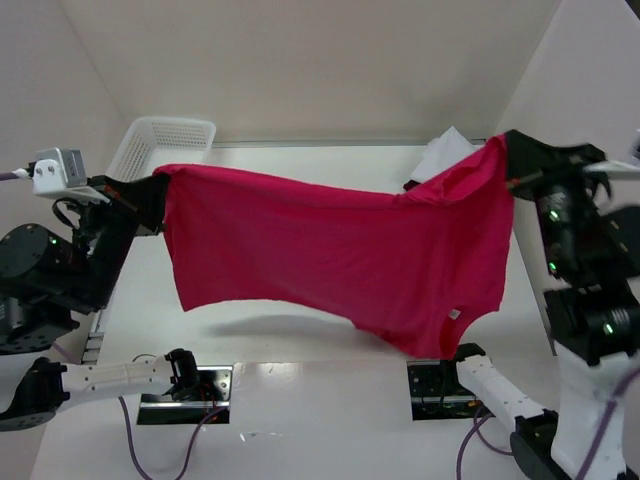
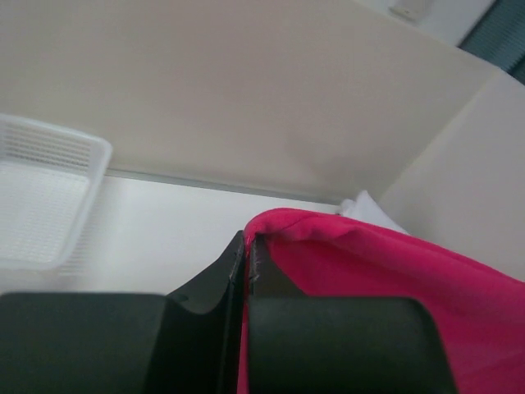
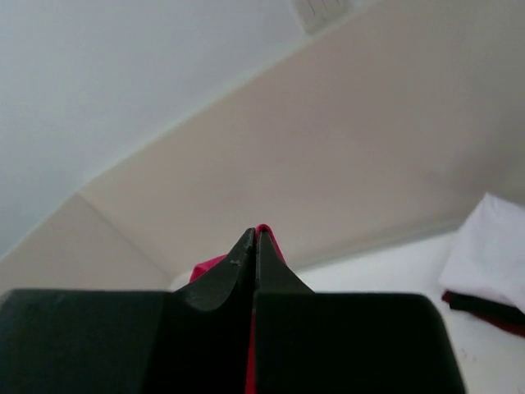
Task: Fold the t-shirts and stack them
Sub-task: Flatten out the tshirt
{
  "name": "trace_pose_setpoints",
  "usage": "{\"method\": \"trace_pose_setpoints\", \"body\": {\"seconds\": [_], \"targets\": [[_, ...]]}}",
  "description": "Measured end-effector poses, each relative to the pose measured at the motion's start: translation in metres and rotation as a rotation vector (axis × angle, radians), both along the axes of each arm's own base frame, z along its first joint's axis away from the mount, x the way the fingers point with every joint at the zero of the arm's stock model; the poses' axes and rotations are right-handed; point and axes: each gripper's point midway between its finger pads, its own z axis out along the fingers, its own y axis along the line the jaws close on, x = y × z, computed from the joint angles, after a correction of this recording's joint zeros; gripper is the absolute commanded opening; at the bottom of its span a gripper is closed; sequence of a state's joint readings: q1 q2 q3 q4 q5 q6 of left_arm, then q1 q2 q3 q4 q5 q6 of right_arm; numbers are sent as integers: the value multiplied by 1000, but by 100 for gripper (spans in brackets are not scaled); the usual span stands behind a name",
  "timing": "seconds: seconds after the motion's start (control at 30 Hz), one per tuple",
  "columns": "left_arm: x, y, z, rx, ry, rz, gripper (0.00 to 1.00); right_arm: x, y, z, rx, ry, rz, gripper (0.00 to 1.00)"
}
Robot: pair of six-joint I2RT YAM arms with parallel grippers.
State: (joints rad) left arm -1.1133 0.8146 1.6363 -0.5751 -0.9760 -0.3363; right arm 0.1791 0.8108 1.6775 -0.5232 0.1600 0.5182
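Since the red shirt (image 1: pixel 340 250) hangs in the air by two pinched bits of its upper edge alone, the likeliest failure is a slip. Each hold is thin, and a sharp pull apart could drag the cloth out of one side and drop it in a heap.

Its long axis runs left to right across the table (image 1: pixel 300 160), between the arms. The top edge sags in the middle and sits higher on the right. The body hangs down toward the near side. A small pale label shows near the lower right edge, so the neck probably points down and right, though I cannot be sure.

The left gripper (image 1: pixel 158 195) is clamped on the left corner, and the right gripper (image 1: pixel 510 165) is clamped on the right one, with red showing between the fingers in both wrist views.

Just behind the right corner the white shirt (image 1: pixel 445 155) lies on a dark shirt (image 3: pixel 484 308). A swing backward could brush that pile and muss it. Lowering with the sag left in would likely lay creases. The basket (image 1: pixel 160 135) stands behind the left corner, apart from the cloth.
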Motion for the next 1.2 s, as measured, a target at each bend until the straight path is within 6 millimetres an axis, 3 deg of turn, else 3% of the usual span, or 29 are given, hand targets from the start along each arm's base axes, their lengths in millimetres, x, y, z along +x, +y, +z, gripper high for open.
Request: {"method": "trace_pose_setpoints", "body": {"seconds": [0.03, 0.1, 0.13, 0.2, 0.23, 0.3, 0.37, 0.43, 0.63, 0.73, 0.8, 0.9, 0.93, 0.97, 1.07, 1.2], "targets": [[3, 1, -1, 9, -4, 31, 0, 19, 3, -12, -5, 42, -3, 0], [10, 2, -5, 31, 0, 85, 0, 72, 12, -54, -22, 183, -6, 0], [13, 0, -8, 43, 2, 106, 0, 83, 14, -65, -27, 217, -5, 0], [22, -6, -21, 83, 14, 165, 0, 129, 24, -112, -47, 352, 2, 0], [26, -9, -27, 105, 24, 181, 0, 138, 26, -124, -52, 385, 3, 0], [36, -22, -46, 177, 51, 217, 0, 166, 32, -169, -69, 494, 8, 0], [44, -38, -59, 234, 65, 225, 0, 175, 34, -198, -79, 560, 10, 0], [55, -64, -71, 289, 75, 200, 0, 176, 34, -206, -83, 578, 10, 0], [86, -140, -85, 402, 95, 103, 0, 169, 31, -175, -77, 470, 0, 0], [116, -173, -107, 440, 126, 44, 0, 167, 30, -170, -74, 450, -2, 0], [146, -161, -122, 435, 171, 55, 0, 169, 30, -172, -77, 449, -3, 0], [180, -123, -124, 392, 198, 105, 0, 178, 31, -175, -91, 456, -9, 0], [200, -99, -123, 368, 212, 132, 0, 184, 31, -173, -95, 455, -12, 0], [205, -93, -122, 361, 213, 138, 0, 190, 32, -171, -98, 453, -14, 0], [240, -45, -123, 329, 241, 197, 0, 212, 35, -172, -106, 465, -20, 0], [264, 8, -134, 300, 284, 235, 0, 236, 38, -160, -118, 455, -24, 0]]}}
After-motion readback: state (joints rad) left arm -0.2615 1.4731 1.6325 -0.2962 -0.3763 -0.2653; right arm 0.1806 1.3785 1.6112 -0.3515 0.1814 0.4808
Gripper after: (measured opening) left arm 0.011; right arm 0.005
